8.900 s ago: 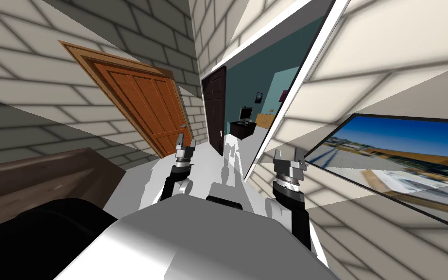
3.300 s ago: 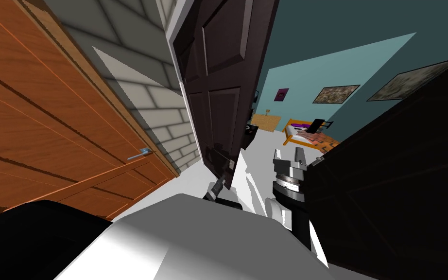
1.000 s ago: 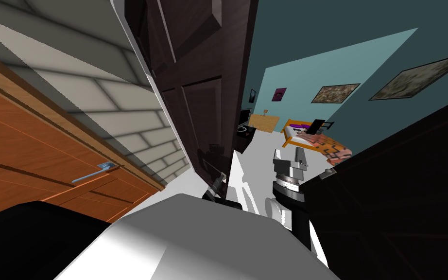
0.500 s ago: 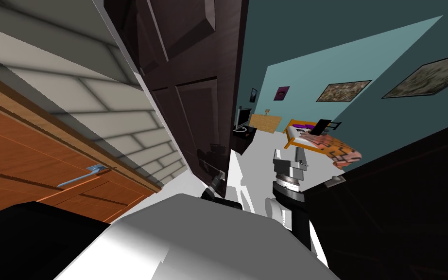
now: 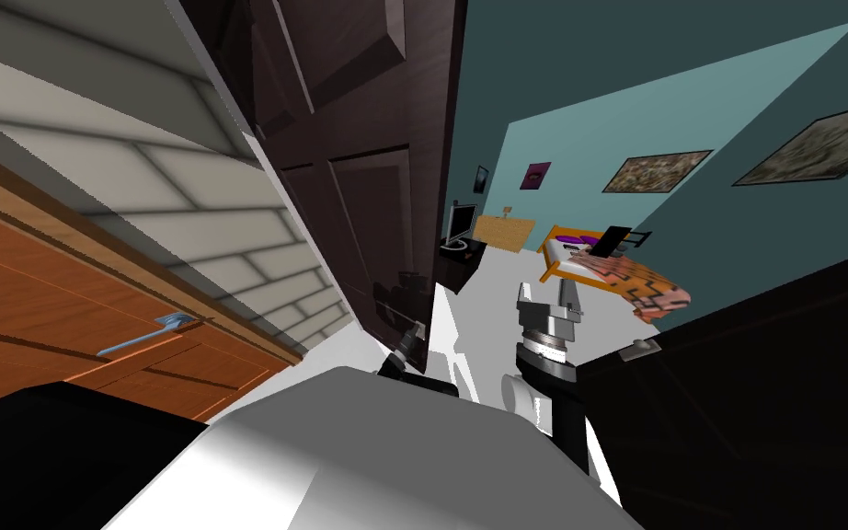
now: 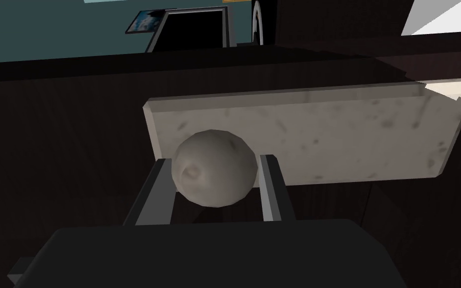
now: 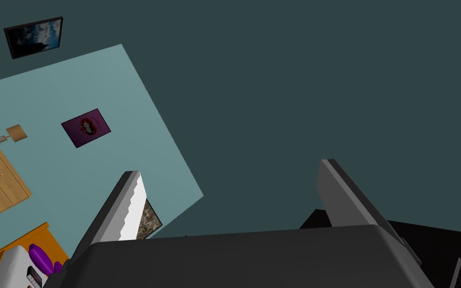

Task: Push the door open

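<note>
The dark brown panelled door (image 5: 358, 184) stands ajar just left of the middle in the head view, its free edge toward the teal room. In the left wrist view my left gripper (image 6: 215, 158) is shut on the door's round grey knob (image 6: 214, 172), one finger pressing each side. The knob sits on a pale oblong plate (image 6: 354, 130) fixed to the dark door face. The head view shows this gripper (image 5: 410, 342) low against the door's edge. My right gripper (image 5: 548, 296) is raised beside it, open with nothing between its fingers (image 7: 124, 200).
An orange door (image 5: 45, 294) with a lever handle (image 5: 142, 336) and a brick wall (image 5: 183, 193) lie to the left. A dark surface (image 5: 762, 386) stands close on the right of my right arm. Beyond the opening are a bed (image 5: 611, 271), a monitor (image 5: 459, 225) and a wooden dresser (image 5: 502, 232).
The dark door has hardly moved and the view is nearly the same, still showing the teal room and the bed. My left gripper stays on the knob; the right arm is unchanged.
</note>
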